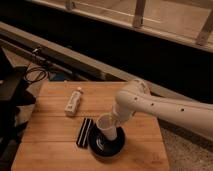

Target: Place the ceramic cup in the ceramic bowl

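The white ceramic cup (106, 126) is tilted, its base over the black ceramic bowl (107, 144) near the table's front edge. I cannot tell whether the cup touches the bowl. My gripper (117, 120) comes in from the right on the white arm and sits at the cup's right side, letting go of it. The bowl's far right part is hidden by the cup and gripper.
A white bottle (74, 101) lies on the wooden table (45, 140) to the left. A black rectangular bar (84, 131) lies just left of the bowl. Black equipment (11, 95) and cables stand off the table's left edge.
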### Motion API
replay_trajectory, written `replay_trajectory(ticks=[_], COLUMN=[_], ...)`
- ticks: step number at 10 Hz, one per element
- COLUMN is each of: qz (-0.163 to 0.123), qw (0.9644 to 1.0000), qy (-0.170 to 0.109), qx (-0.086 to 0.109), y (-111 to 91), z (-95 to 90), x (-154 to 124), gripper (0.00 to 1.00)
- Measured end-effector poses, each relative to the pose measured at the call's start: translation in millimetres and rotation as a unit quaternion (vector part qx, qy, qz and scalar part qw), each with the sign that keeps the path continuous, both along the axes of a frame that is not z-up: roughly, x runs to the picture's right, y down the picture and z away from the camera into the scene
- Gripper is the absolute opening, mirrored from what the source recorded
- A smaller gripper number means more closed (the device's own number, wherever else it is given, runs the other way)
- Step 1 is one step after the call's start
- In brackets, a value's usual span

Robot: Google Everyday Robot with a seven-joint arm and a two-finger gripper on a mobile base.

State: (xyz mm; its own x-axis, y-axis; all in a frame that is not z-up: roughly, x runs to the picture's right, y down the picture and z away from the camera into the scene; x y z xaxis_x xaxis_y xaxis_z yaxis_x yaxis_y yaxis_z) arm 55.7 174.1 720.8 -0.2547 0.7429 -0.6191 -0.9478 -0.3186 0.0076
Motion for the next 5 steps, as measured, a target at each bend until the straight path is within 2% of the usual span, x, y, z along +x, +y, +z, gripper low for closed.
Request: replay_trajectory(ticks=[2, 3, 4, 5], qz=[0.007, 0.015, 0.022, 0.030], qw=[0.9999, 0.9994, 0.9980, 0.9930], qy=[0.005, 0.008, 0.011, 0.022], qx=[0.013, 0.029, 0.058, 0.112], y=[-5, -9, -15, -25], z=[-5.2, -9.6, -17.1, -31.2], x=[3, 7, 9, 14], gripper=[0.80, 0.80, 0.80, 0.76])
